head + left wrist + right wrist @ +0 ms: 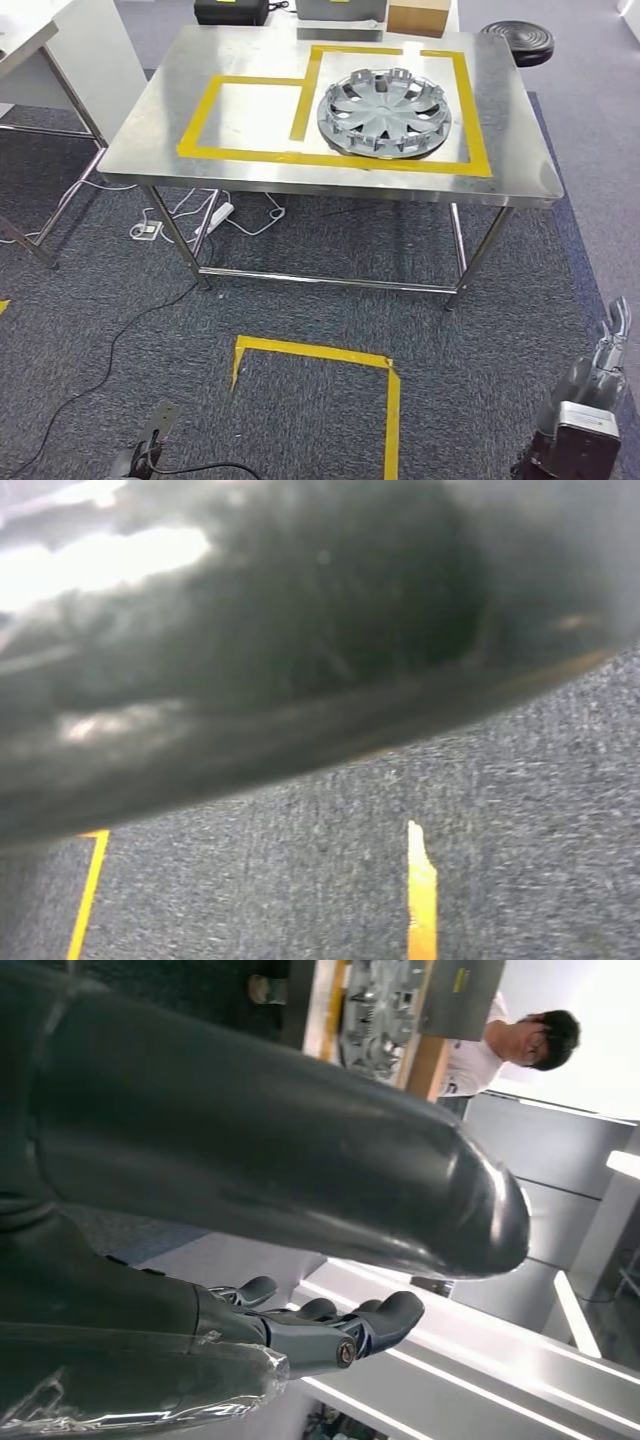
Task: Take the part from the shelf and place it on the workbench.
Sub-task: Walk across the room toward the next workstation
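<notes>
Head view: steel workbench (151, 130) seen from above and in front, on grey carpet (317, 310).
Part: silver wheel cover (385, 112) lying flat on the workbench top, inside the larger yellow tape outline (472, 120), toward its near edge; nothing touches it.
Second outline: smaller yellow tape rectangle (198, 115) to the left of the part, sharing a border with the larger one.
Right hand: (596, 385) low at the lower right of the head view, well apart from the workbench, over the carpet. Right wrist view shows the thumb (302, 1175) extended and the darker fingers (355, 1325) stretched out nearly straight, nothing between them.
Left hand: (147, 445) at the lower edge of the head view, over the carpet; too little is visible to tell how its fingers lie. Left wrist view is blurred.
Floor: yellow tape corner (362, 365) in front of the workbench; white power strip (215, 218) and cables beneath the workbench.
Person: (521, 1045) visible in right wrist view, white shirt, beyond the workbench.
</notes>
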